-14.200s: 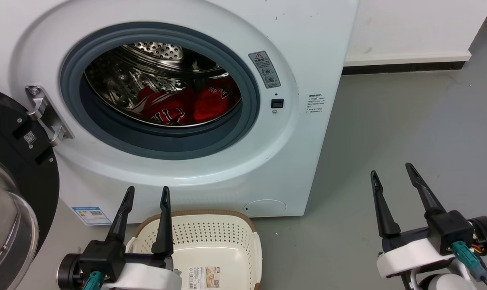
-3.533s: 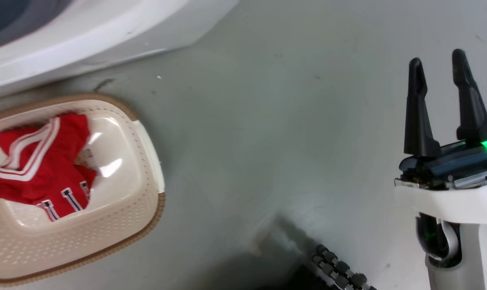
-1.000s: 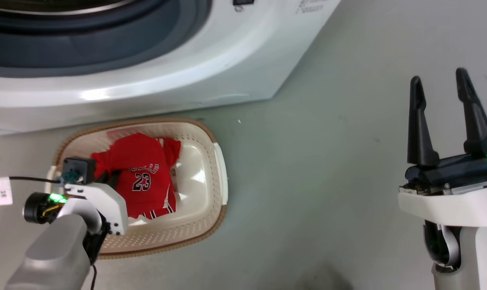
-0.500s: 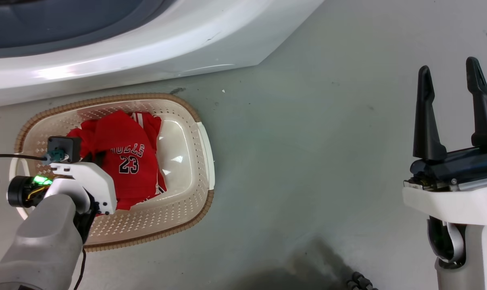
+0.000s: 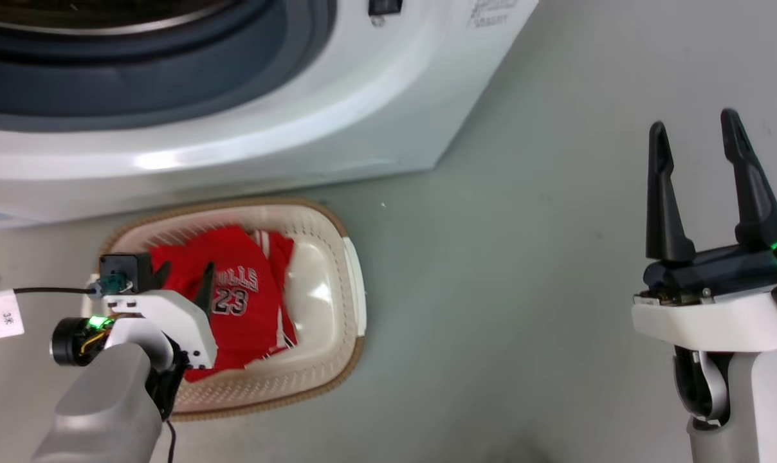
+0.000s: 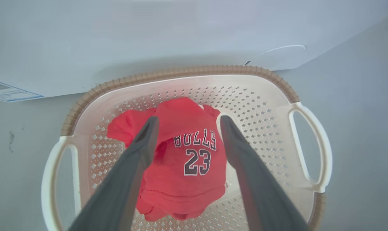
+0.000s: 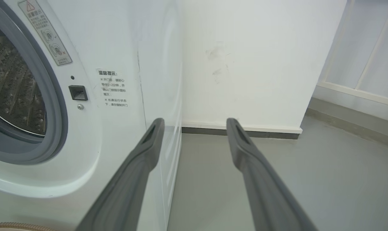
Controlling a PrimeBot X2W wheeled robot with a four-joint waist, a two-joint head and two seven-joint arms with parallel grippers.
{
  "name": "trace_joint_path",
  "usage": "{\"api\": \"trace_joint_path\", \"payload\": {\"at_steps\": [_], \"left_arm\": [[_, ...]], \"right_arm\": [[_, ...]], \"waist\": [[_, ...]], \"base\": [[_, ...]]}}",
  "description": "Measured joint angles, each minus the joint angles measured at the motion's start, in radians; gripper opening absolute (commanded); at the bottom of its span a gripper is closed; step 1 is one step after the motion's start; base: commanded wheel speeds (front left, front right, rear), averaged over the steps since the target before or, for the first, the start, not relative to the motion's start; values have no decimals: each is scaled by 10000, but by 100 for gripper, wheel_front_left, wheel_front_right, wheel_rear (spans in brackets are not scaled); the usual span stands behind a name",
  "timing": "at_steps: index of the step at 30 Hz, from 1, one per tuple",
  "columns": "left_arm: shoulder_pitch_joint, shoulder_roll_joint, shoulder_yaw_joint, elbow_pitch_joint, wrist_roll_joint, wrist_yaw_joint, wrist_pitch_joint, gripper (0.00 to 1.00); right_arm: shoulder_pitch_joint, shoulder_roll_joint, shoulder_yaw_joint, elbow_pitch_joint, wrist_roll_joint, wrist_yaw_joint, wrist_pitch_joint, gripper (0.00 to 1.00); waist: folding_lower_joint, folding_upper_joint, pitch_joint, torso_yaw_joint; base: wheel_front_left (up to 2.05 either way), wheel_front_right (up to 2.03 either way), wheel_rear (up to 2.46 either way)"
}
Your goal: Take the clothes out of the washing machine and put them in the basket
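Landing the jersey: both red pieces now lie in the basket

We see the jersey [image 6: 194, 150] crumpled in the middle of the basket [image 6: 187, 71], number up. A few seconds back only the shorts [image 5: 280, 251] lay there. Before that, both pieces were inside the washer [image 5: 298, 128], which stands just behind the basket, and the basket was bare. A strip of striped red now shows from under the jersey toward the basket's right side; we take it for the shorts.

Our left gripper [image 6: 188, 119] hangs over the basket with its fingers spread wide, one to each side of the jersey, holding nothing. We cannot tell whether the tips brush the cloth. Our right gripper [image 5: 693, 120] stands well to the right of the basket, over the floor [image 5: 491, 289], fingers likewise apart and empty.

The part of the drum [image 7: 14, 93] that the right wrist view shows holds no red cloth, though most of it is out of sight. We judge the transfer done or nearly so. What remains is to lift the left arm clear of the basket.
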Motion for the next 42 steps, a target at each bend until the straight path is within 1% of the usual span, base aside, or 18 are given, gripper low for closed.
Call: {"api": "trace_joint_path", "payload": {"at_steps": [3, 9, 15, 19, 21, 26, 31, 34, 37, 42], "left_arm": [[385, -4, 487, -771, 251, 12, 0, 100], [1410, -17, 1601, -2671, 1139, 190, 0, 100], [2399, -148, 2974, -4936, 2021, 368, 0, 100], [3179, -140, 3893, -6857, 3175, 928, -2, 100], [3791, -313, 4276, -7710, 3513, 1112, -4, 100], [5285, -867, 4874, -9352, 4211, 1189, -2, 100], [6386, -1423, 5302, -10652, 4945, 1137, -2, 100], [6941, -1822, 5572, -11194, 5254, 1143, -2, 100], [7421, -2010, 5634, -11317, 5668, 1035, -2, 100], [7668, -2259, 5751, -11309, 6042, 924, -2, 100]], "right_arm": [[110, 0, -165, 215, -48, 0, 0, 100], [500, 2, -525, 548, -79, 0, 0, 100], [920, 2, -579, 750, -67, 0, 0, 100], [1251, 0, -533, 930, -69, 0, 0, 100], [1398, 0, -541, 1011, -65, 0, 0, 100], [1847, -2, -472, 1118, 12, 0, 0, 100], [2255, 0, -470, 1237, 96, 0, 0, 100], [2542, 2, -529, 1459, 81, 0, 0, 100], [2688, 0, -577, 1534, 81, 0, 0, 100], [2811, 0, -527, 1659, 77, 0, 0, 100]], "waist": [[0, 0, -614, 172], [-1, 0, -1898, 612], [-3, 0, -3053, 1126], [-3, 0, -3690, 1420], [-3, 0, -3966, 1519], [-4, 0, -4478, 1597], [-3, 0, -4780, 1504], [-2, 0, -4980, 1426], [-3, 0, -5124, 1336], [-2, 0, -5239, 1251]], "base": [[0, 0, 0], [0, 0, 0], [0, 0, 0], [0, 0, 0], [0, 0, 0], [0, 0, 0], [0, 0, 0], [0, 0, 0], [0, 0, 0], [0, 0, 0]]}}
